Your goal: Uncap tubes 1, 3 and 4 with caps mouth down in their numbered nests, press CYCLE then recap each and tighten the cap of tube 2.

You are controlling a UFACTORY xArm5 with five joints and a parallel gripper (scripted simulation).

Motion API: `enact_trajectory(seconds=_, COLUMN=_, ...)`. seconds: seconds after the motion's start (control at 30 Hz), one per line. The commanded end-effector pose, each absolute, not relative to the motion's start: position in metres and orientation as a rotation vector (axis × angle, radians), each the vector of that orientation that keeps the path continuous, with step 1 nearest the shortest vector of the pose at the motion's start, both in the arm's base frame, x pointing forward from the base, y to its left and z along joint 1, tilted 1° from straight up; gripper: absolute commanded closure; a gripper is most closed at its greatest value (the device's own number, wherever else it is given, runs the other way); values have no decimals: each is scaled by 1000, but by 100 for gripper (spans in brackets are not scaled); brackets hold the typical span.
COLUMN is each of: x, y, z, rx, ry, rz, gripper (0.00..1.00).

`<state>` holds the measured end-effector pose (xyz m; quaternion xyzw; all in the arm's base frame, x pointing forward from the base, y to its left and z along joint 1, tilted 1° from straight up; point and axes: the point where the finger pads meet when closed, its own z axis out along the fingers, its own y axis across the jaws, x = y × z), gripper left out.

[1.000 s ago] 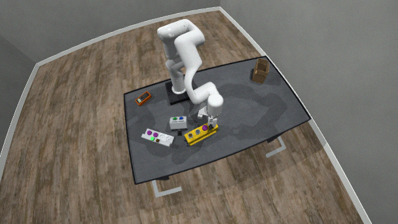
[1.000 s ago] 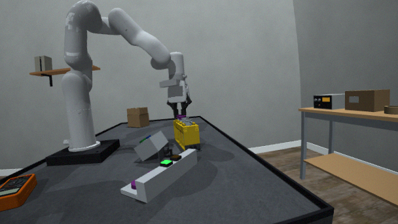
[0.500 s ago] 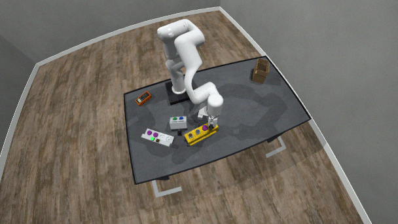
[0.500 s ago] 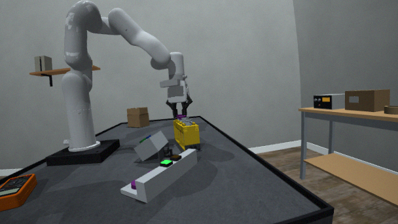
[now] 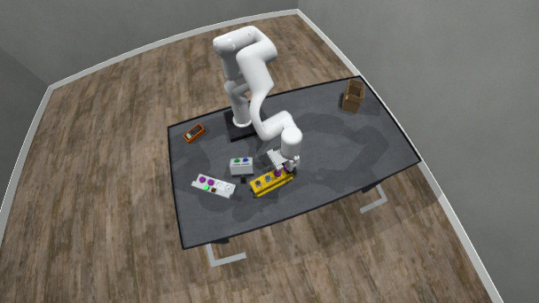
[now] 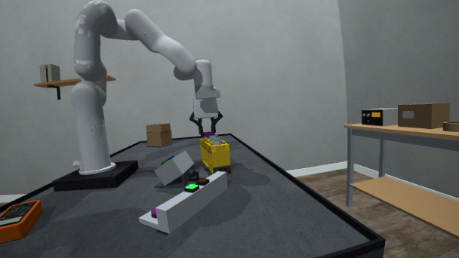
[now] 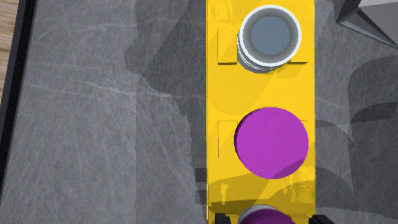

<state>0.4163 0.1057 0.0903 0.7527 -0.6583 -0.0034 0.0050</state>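
Note:
The yellow decapping station stands on the table. My gripper is over its end tube, the fingers a little apart on either side of that tube's purple cap. The tube beside it carries a purple cap. The two other tubes are uncapped; one shows in the wrist view. The white cap tray holds two purple caps. Its green lamp is lit.
The grey key housing with a green key and a blue key sits between tray and station. An orange multimeter and a cardboard box lie farther off.

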Motion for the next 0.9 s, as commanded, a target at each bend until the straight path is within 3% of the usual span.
enact_trajectory(seconds=0.0, x=417, y=106, z=91, rx=2593, ry=-1771, rz=-20, gripper=54)
enact_trajectory(seconds=0.37, x=417, y=106, z=91, rx=2981, ry=-997, rz=-20, gripper=54)
enact_trajectory(seconds=0.63, x=417, y=106, z=91, rx=2983, ry=-992, rz=-20, gripper=54)
enact_trajectory(seconds=0.67, x=417, y=106, z=91, rx=2983, ry=-992, rz=-20, gripper=100)
enact_trajectory(seconds=0.87, x=417, y=106, z=91, rx=2983, ry=-992, rz=-20, gripper=100)
